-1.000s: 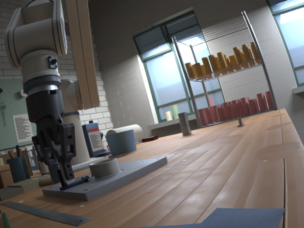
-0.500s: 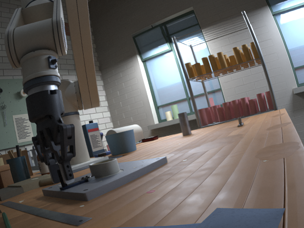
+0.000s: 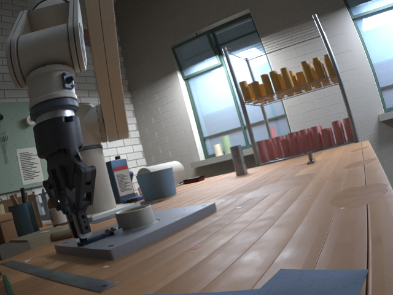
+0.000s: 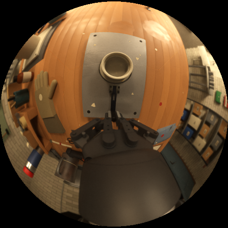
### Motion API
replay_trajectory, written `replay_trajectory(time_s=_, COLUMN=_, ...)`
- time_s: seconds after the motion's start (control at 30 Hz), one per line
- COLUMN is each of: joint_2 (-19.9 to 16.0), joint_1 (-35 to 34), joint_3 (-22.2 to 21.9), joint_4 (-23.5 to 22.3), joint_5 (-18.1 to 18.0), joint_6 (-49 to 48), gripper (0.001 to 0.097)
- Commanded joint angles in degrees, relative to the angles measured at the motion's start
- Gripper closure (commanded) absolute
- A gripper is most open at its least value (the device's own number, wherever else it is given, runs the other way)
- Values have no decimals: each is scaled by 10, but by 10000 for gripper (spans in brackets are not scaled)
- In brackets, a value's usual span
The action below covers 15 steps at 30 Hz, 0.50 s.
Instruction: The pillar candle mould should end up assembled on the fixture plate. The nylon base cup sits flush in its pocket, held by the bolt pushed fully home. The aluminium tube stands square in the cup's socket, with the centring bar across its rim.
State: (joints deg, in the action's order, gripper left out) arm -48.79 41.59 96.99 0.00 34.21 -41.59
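Note:
On the near left of the bench lies the grey fixture plate, with the cream nylon base cup sitting in its round pocket. A dark bolt lies flat on the plate, pointing at the cup's side through a small bracket, and my gripper is closed on its outer end at the plate's near edge. From the wrist camera the bolt runs straight from my fingers to the cup. The aluminium tube stands upright far down the bench. A small dark piece stands further off.
A wire rack of orange and red candles stands at the far end. A blue tub and a carton sit behind the plate. A steel ruler lies by the front edge, a blue sheet at the near right, and a work glove left of the plate.

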Motion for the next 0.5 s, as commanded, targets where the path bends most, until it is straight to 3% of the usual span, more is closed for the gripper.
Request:
replay_trajectory(time_s=0.0, joint_2=0, joint_1=0, joint_3=0, joint_4=0, joint_5=0, joint_6=0, gripper=861)
replay_trajectory(time_s=0.07, joint_2=0, joint_1=0, joint_3=0, joint_4=0, joint_5=0, joint_6=0, gripper=901)
replay_trajectory(time_s=0.47, joint_2=1, joint_1=-1, joint_3=4, joint_4=0, joint_5=-4, joint_6=1, gripper=901)
